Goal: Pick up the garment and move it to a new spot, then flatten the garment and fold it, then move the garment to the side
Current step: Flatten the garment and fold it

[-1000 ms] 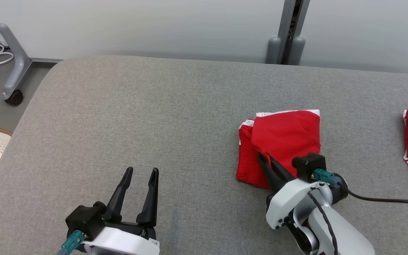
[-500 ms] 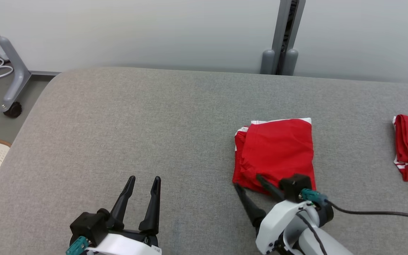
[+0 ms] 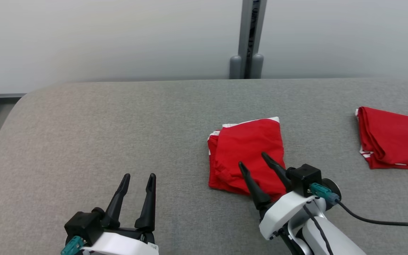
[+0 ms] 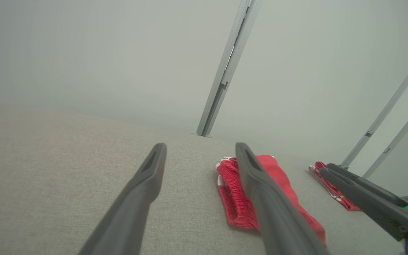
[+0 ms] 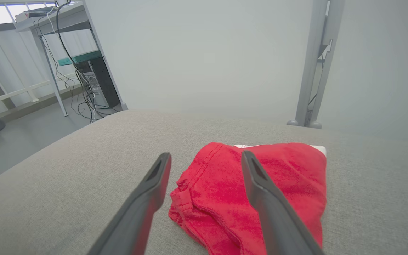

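Both fingers of my right end effector (image 3: 252, 159) stand wide apart, empty, over the near edge of the folded red garment (image 3: 246, 148), which lies on the bench (image 3: 119, 124). My left end effector (image 3: 140, 176), equally open and empty, hovers well left of the garment. A second garment (image 3: 395, 138) lies well to its right.

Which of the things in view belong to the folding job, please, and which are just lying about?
Job in hand:
- folded red garment
- right gripper, open at its near edge
- left gripper, open
- grey table

Lying about:
- second red garment, far right
- metal post
- desk with cables
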You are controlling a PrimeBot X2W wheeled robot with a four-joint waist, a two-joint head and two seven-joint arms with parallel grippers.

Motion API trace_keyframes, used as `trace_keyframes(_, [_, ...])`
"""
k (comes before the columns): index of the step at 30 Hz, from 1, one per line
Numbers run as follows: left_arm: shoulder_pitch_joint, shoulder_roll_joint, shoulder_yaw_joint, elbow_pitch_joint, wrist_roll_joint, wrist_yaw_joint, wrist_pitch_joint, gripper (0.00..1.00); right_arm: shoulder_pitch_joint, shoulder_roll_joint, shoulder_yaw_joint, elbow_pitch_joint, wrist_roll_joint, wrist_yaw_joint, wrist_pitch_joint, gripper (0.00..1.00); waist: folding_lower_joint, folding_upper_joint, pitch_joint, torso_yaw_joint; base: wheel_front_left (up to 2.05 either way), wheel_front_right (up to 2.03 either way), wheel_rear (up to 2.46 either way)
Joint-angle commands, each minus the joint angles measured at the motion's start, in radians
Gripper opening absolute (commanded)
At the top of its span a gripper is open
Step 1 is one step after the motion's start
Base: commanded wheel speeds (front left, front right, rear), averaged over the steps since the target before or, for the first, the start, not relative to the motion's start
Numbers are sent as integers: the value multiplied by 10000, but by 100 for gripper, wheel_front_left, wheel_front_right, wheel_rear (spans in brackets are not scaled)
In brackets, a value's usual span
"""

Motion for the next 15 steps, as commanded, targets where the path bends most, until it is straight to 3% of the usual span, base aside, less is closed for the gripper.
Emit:
trace_keyframes(1, [-71, 34, 123, -59, 52, 78, -31, 100, -74, -62, -263, 98, -196, -2, -189, 100, 0, 0, -78, -295, 0, 0, 0])
trace_keyframes(8, [6, 33, 627, -230, 173, 135, -31, 100, 170, -108, -1292, 205, -864, -2, -419, 100, 0, 0, -119, -844, 0, 0, 0])
trace_keyframes(15, [312, 38, 1248, -343, 253, 143, -31, 100, 729, -121, -2273, -546, -1365, -2, -423, 100, 0, 0, -186, -1151, 0, 0, 0])
